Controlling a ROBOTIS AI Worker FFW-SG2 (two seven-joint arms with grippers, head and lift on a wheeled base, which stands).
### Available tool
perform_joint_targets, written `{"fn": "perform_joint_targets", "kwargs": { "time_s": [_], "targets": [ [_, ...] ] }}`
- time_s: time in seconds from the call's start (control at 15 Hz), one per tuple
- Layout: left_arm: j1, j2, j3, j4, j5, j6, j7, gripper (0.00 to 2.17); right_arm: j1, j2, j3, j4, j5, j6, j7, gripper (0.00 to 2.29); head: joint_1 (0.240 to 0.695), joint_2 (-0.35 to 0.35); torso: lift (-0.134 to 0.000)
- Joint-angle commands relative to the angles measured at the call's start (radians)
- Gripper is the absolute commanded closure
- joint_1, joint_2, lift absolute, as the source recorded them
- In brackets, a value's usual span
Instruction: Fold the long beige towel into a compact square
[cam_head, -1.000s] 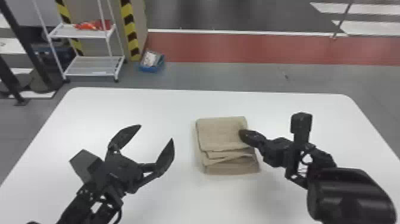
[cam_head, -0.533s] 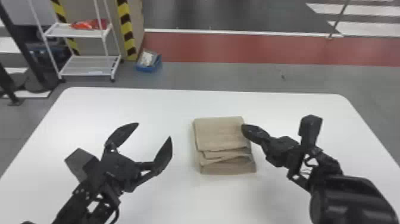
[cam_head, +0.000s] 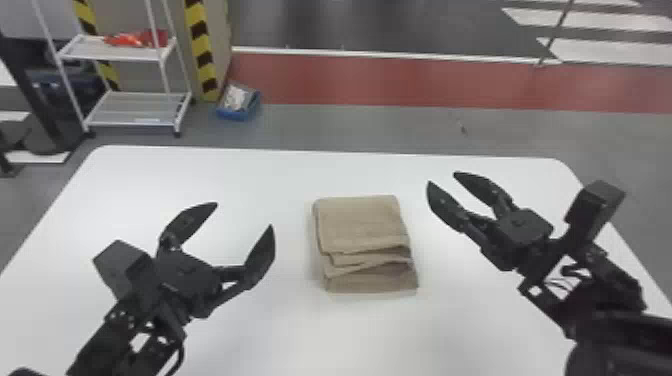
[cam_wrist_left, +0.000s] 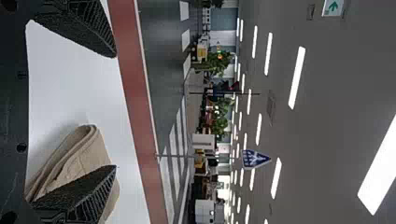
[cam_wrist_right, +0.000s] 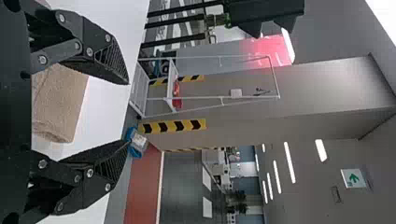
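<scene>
Folded into a small, roughly square stack, the beige towel (cam_head: 365, 225) lies on the white table, its uneven layers showing along the near side. To its left my left gripper (cam_head: 246, 214) stands open and apart from it. On the other side my right gripper (cam_head: 441, 178) is open too, a little off the towel's right edge. In the left wrist view the towel (cam_wrist_left: 74, 163) shows partly behind one finger of the left gripper (cam_wrist_left: 116, 111). The right wrist view has the towel (cam_wrist_right: 58, 102) beyond the spread fingers of the right gripper (cam_wrist_right: 129, 113).
The white table (cam_head: 225, 175) extends around the towel on all sides. Past its far edge, on the floor, are a white shelf rack (cam_head: 137, 107) at the left and a blue box (cam_head: 239, 102) beside a striped pillar (cam_head: 201, 50).
My right gripper has drawn away from the towel's right edge, and its two fingers now show apart. The left gripper has hardly moved, and the towel keeps its folded shape.
</scene>
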Motion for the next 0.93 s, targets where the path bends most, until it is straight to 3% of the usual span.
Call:
{"fn": "perform_joint_targets", "kwargs": {
  "time_s": [0.0, 0.2, 0.33, 0.47, 0.67, 0.87],
  "targets": [
    [0.004, -0.007, 0.009, -0.033, -0.049, 0.007, 0.054, 0.03, 0.064, 0.001, -0.042, -0.098, -0.009, 0.067, -0.031, 0.07, 0.695, -0.093, -0.124],
    [0.010, -0.057, 0.052, -0.075, -0.087, 0.037, 0.087, 0.03, 0.176, 0.001, -0.052, -0.132, -0.085, 0.000, -0.080, 0.07, 0.695, -0.120, -0.124],
    [0.008, -0.063, 0.105, -0.093, -0.100, 0.108, 0.087, 0.03, 0.265, 0.001, -0.065, -0.158, -0.160, -0.077, -0.132, 0.07, 0.695, -0.122, -0.124],
    [0.018, -0.083, 0.153, -0.130, -0.104, 0.172, 0.100, 0.03, 0.312, 0.001, -0.064, -0.190, -0.174, -0.089, -0.174, 0.07, 0.695, -0.111, -0.124],
    [0.054, -0.134, 0.205, -0.133, -0.106, 0.197, 0.121, 0.03, 0.352, 0.001, -0.007, -0.234, -0.155, -0.092, -0.184, 0.07, 0.695, -0.067, -0.124],
    [0.082, -0.122, 0.223, -0.144, -0.118, 0.194, 0.135, 0.03, 0.390, 0.001, -0.001, -0.262, -0.154, -0.117, -0.226, 0.07, 0.695, -0.023, -0.124]
  ]
}}
